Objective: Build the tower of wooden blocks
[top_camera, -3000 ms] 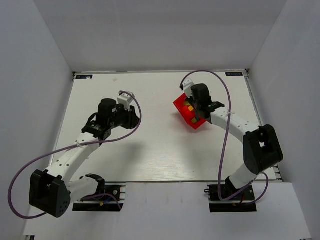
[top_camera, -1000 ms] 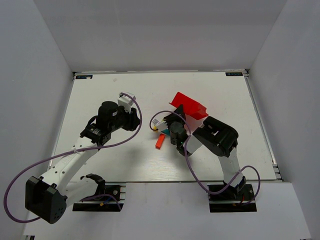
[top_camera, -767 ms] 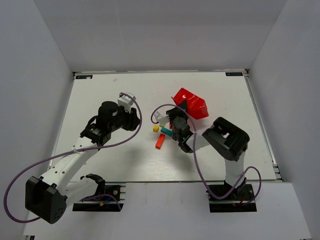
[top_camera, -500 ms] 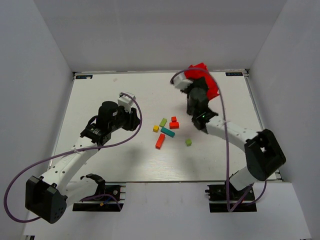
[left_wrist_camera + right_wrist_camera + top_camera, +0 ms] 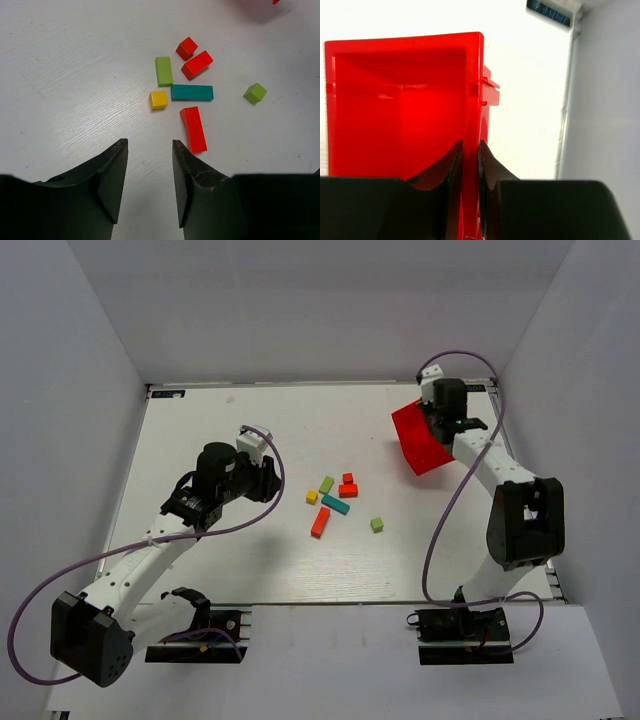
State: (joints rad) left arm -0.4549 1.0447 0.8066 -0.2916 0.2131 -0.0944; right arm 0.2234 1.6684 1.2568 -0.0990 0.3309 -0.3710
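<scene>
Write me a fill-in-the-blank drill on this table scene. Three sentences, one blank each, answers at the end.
1. The right hand is clamped on a wall of the bin, whose colour is ____.
2. The left hand hangs over the table with its fingers ____ and nothing between them.
3. The cube lying apart from the other blocks is ____.

Missing words: red; open; green.
</scene>
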